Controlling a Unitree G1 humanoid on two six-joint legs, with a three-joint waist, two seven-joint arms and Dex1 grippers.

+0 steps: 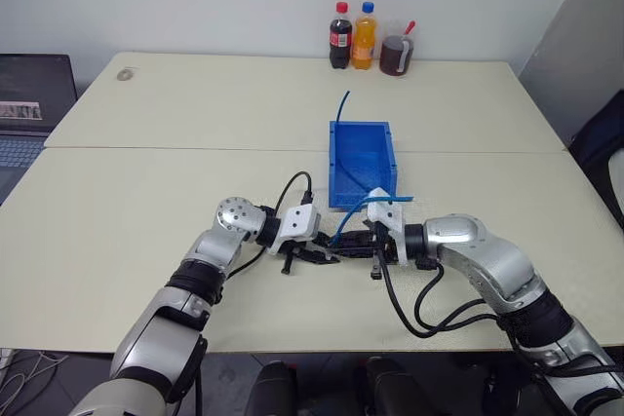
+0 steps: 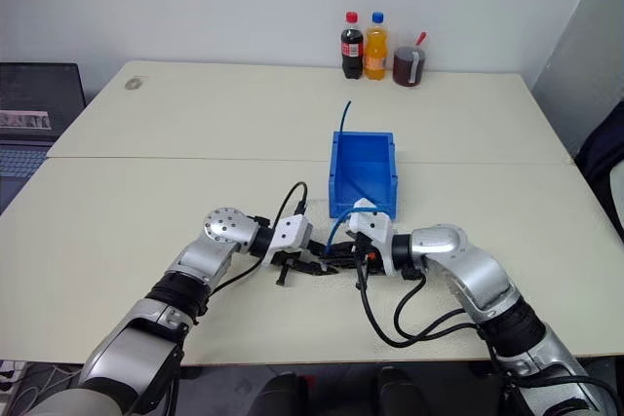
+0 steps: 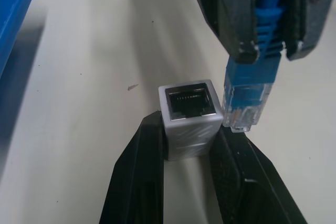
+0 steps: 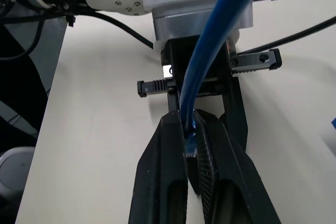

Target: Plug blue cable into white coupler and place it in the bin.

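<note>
Head view: left gripper (image 1: pixel 314 256) and right gripper (image 1: pixel 357 242) meet over the bench (image 1: pixel 146 202), just before the bin (image 1: pixel 363 165).
Left wrist: fingers (image 3: pixel 137 177) clamp the coupler (image 3: pixel 189 119), socket up; cable (image 3: pixel 249 95) plug just beside it.
Right wrist: fingers (image 4: pixel 165 182) pinch the cable behind its plug.

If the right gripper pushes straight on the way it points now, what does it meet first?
Probably the white coupler held in the left gripper: the blue cable plug in the right gripper sits just beside the socket, not lined up, so it may hit the rim.
</note>
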